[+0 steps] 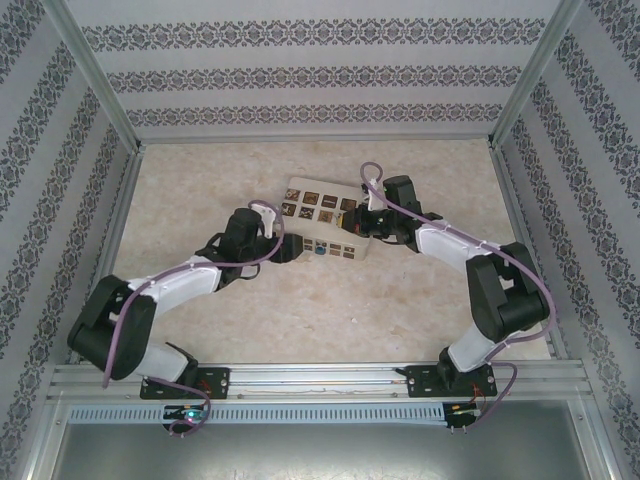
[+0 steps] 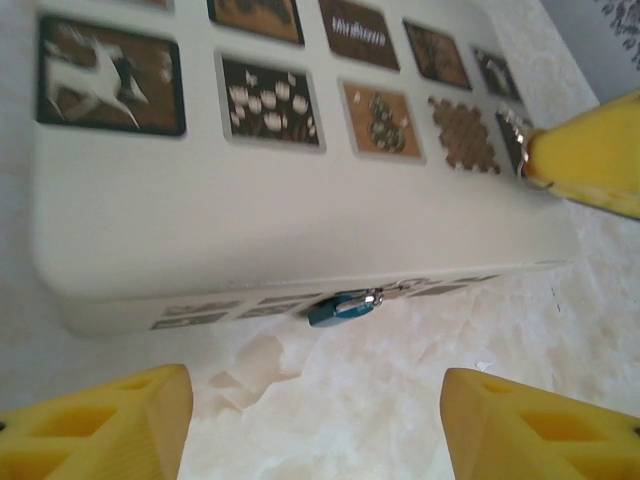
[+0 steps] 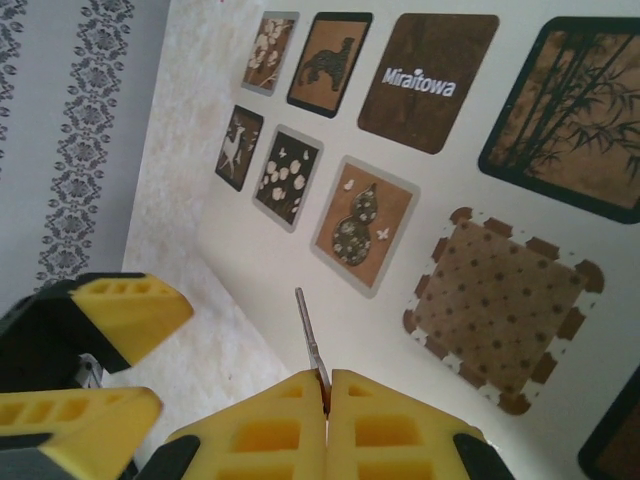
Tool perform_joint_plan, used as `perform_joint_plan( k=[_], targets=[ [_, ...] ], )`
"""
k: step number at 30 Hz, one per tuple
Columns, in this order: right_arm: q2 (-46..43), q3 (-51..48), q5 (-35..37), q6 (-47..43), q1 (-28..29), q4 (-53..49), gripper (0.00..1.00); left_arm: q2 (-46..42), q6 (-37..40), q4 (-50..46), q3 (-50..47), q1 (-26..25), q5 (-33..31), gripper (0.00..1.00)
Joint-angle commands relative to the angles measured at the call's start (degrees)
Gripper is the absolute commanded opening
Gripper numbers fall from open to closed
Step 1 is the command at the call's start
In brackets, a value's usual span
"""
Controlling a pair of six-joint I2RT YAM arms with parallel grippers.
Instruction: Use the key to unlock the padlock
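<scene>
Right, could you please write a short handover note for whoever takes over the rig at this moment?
Left gripper: open, holding nothing, facing the padlock.
Right gripper: shut on the key, whose blade sticks out over the box lid.
Padlock: on the box's front side, key not in it.
Done: key is in hand.
Left: steady the padlock, bring the key to it, insert and turn.
</scene>
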Motion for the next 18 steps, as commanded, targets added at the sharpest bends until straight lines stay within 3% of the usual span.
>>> perform_joint_plan(
  k=[1,18],
  targets=[
    [1.4,1.8,-1.0,0.7,-0.7,1.9,0.0,3.3,-3.2,4.9,2.0,0.2,4.8,0.65],
    [4.7,-3.9,-3.0,-0.3,-1.1,3.0,0.0,11.1,-6.6,15.4,1.0,-0.8,8.6,0.63]
  ],
)
